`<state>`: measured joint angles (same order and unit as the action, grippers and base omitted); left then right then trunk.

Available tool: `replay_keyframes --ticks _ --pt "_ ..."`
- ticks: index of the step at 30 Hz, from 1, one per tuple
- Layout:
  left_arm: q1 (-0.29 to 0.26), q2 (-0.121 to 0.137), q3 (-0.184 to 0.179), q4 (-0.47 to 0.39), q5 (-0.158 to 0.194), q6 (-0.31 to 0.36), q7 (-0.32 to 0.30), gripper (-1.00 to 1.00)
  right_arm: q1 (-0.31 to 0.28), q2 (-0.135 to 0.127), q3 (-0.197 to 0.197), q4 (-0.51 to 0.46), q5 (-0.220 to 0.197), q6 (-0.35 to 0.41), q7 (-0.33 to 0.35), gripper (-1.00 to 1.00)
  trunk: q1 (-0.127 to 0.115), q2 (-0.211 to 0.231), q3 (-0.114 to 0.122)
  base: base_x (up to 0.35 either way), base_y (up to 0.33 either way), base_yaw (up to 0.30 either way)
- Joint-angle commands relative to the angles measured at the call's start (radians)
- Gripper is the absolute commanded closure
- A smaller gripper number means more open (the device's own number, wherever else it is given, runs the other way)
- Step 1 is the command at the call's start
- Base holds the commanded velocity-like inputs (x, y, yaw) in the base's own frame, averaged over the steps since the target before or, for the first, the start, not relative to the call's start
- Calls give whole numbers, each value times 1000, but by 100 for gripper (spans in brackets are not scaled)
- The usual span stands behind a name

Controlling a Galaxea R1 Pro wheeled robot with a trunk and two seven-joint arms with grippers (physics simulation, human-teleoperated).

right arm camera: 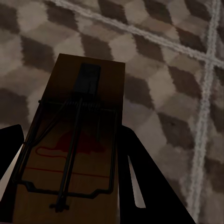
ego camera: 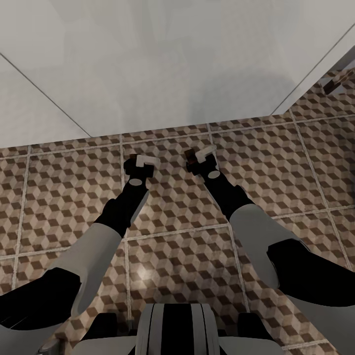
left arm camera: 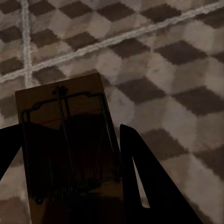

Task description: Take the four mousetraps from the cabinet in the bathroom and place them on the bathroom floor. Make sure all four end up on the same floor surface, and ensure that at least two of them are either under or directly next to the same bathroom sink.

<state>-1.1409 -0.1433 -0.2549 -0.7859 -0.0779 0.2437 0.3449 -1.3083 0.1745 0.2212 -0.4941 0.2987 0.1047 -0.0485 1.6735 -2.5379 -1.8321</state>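
Both arms reach forward over the bathroom floor, mid-frame in the head view. Left gripper clamps one mousetrap between its dark fingers. Right gripper clamps a second mousetrap likewise. White wall panel fills the upper frame.

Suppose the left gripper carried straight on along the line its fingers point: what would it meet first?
Most likely the bathroom floor. The left gripper is shut on a mousetrap, and its wrist view shows cube-patterned tile beyond the trap's far edge, with nothing between. How far off the tiles lie is unclear.
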Motion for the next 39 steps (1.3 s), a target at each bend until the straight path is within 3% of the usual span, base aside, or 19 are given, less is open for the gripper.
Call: replay_keyframes --ticks 1,20,29,39 --pt "0 0 -3 -1 -10 9 3 100 0 0 4 -1 10 7 -8 100 0 0 0 22 0 0" --pt "0 -1 -3 -2 -10 9 5 100 0 0 4 -3 10 6 -8 100 0 0 0 96 0 0" --pt "0 -1 -3 -2 -10 9 5 100 0 0 7 -14 10 -82 -4 100 0 0 0 1 0 0" --pt "0 -1 -4 -3 -10 9 5 100 0 0 7 -17 10 -95 -4 100 0 0 0 0 0 0"
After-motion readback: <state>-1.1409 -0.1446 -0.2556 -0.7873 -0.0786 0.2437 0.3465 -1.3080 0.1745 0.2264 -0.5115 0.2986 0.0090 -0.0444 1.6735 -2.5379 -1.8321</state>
